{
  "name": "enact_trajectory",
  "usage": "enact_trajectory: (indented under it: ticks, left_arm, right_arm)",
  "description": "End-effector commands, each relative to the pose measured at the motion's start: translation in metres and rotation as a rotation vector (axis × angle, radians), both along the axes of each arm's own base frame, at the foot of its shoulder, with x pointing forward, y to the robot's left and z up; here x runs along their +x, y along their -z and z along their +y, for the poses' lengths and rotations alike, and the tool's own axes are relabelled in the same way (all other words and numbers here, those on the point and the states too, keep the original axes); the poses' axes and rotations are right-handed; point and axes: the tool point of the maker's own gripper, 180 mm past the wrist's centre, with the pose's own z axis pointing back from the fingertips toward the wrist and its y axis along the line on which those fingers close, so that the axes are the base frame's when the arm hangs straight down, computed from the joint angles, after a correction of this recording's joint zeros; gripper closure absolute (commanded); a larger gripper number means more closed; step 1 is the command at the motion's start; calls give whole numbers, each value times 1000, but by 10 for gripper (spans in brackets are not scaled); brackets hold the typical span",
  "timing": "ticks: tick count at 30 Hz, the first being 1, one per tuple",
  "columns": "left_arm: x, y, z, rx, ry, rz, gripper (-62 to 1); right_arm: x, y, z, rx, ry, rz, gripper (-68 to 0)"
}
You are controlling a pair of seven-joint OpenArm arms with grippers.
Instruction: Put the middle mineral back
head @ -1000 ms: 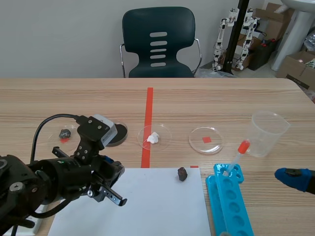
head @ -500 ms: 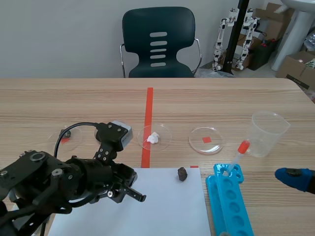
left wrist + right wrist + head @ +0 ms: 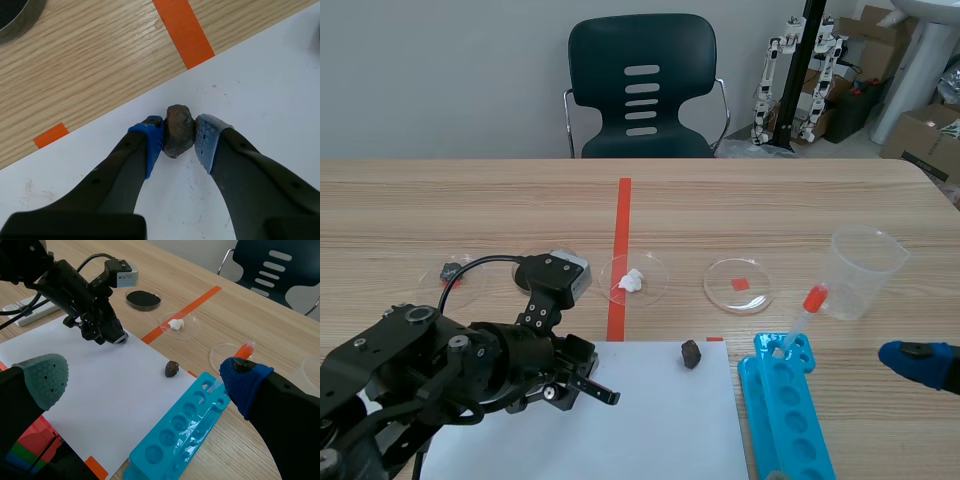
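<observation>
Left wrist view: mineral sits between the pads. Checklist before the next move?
1. Left gripper shut on mineral, pads on both sides: ok.
2. Mineral lifted off white paper: cannot tell.
3. Second mineral on the paper, apart from the gripper: ok.
4. Right gripper open, clear of the paper: ok.
5. Empty clear dish unobstructed: ok; whether it is this mineral's dish: cannot tell.
</observation>
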Motion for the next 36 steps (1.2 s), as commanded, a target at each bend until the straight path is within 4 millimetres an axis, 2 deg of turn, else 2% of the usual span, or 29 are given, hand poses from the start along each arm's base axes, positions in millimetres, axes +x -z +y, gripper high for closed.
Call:
enact_trajectory:
  ticks: [1, 6, 11, 15, 23, 30, 33, 36]
  left_arm:
    - [7, -8, -5, -23, -8, -28, -203]
    - [10, -10, -3, -26, -33, -42, -449]
    - [10, -10, -2, -26, -35, -42, -620]
    - [7, -15, -1, -32, -33, -57, -623]
    - [1, -56, -4, -64, 5, -181, -623]
    - [3, -112, -8, -116, 50, -364, -623]
    - [3, -138, -6, -140, 53, -446, -623]
    - [1, -156, 0, -150, 53, -505, -623]
  right_arm:
    - [2, -6, 0, 17, 2, -19, -638]
    - [2, -6, 0, 17, 2, -19, -638]
    - [2, -6, 0, 17, 2, -19, -638]
    - [2, -6, 0, 17, 2, -19, -638]
    - [2, -6, 0, 17, 2, -19, -638]
    - [2, -6, 0, 17, 2, -19, -638]
    - [2, -6, 0, 17, 2, -19, -638]
    - [2, -6, 0, 17, 2, -19, -638]
